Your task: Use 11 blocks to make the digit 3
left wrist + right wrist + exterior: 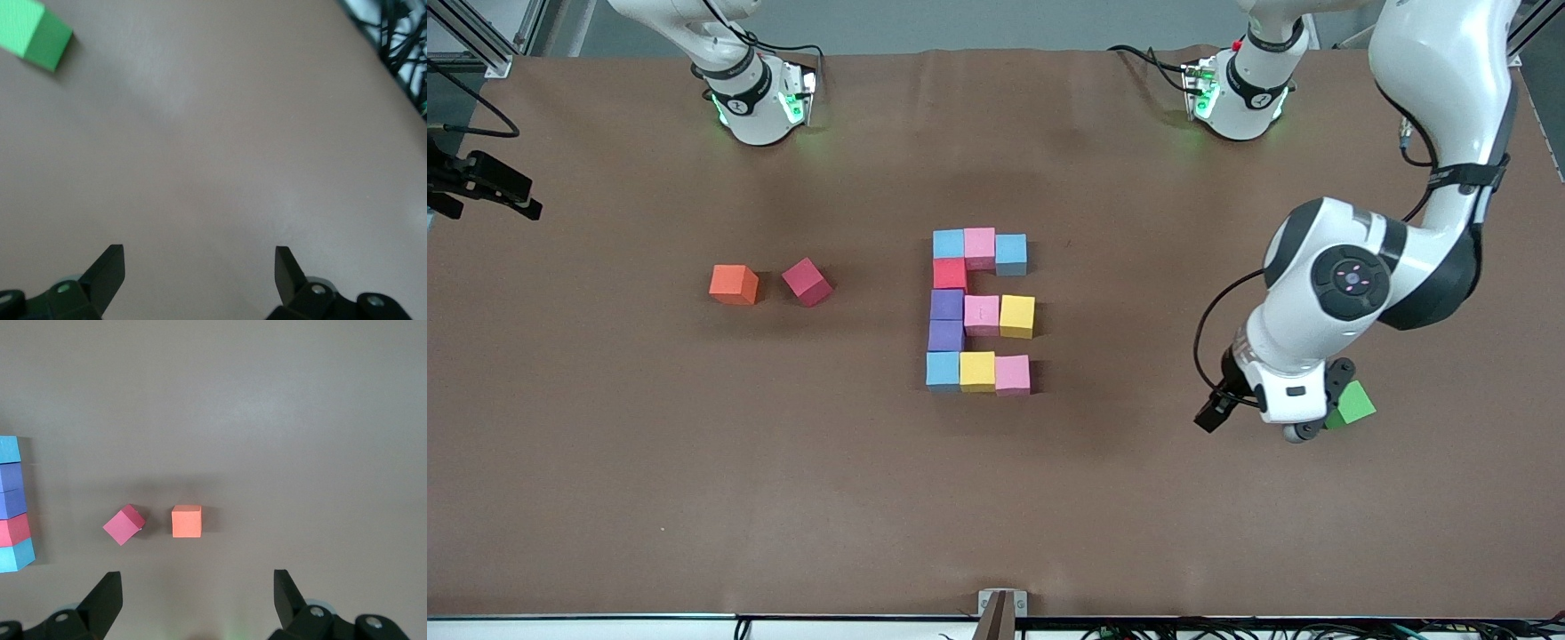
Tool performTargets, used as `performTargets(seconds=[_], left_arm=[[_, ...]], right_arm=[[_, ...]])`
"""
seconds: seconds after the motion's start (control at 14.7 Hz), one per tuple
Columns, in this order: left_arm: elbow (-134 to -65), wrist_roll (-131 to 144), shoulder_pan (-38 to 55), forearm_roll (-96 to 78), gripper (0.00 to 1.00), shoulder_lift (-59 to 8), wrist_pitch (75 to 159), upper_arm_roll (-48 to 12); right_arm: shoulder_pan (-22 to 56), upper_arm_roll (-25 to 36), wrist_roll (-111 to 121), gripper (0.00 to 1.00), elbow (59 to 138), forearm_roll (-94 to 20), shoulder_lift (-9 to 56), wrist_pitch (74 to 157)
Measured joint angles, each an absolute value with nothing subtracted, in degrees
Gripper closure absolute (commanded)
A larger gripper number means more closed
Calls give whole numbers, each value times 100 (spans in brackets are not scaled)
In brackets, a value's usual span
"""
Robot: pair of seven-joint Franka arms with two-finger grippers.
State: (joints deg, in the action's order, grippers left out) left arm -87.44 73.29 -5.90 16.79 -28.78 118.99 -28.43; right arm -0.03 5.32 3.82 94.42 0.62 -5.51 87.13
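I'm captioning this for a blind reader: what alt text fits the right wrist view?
An orange cube and a dark pink cube sit apart on the brown table, under the open right hand. A column of blocks shows at the edge.

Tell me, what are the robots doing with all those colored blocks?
They are making a number 3 out of blocks. The digit 3 sits in the middle of the table, with eleven cubes touching. Neither arm holds anything. The left claw is open above bare table beside a green cube. The right claw is open too, up above an orange cube and a dark pink cube lying apart.
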Motion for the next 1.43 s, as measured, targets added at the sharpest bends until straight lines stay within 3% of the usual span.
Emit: performTargets(seconds=[0.82,1.43], left_arm=[[-8743,5561,-688,1679,1,-2447,11561,-2835],[-8743,2656,-138,622,1,-1295,10310,-1347]], right_arm=[[-3,515,383,0,9442,51,-861,8554],[-3,521,382,0,9450,51,-861,8537]])
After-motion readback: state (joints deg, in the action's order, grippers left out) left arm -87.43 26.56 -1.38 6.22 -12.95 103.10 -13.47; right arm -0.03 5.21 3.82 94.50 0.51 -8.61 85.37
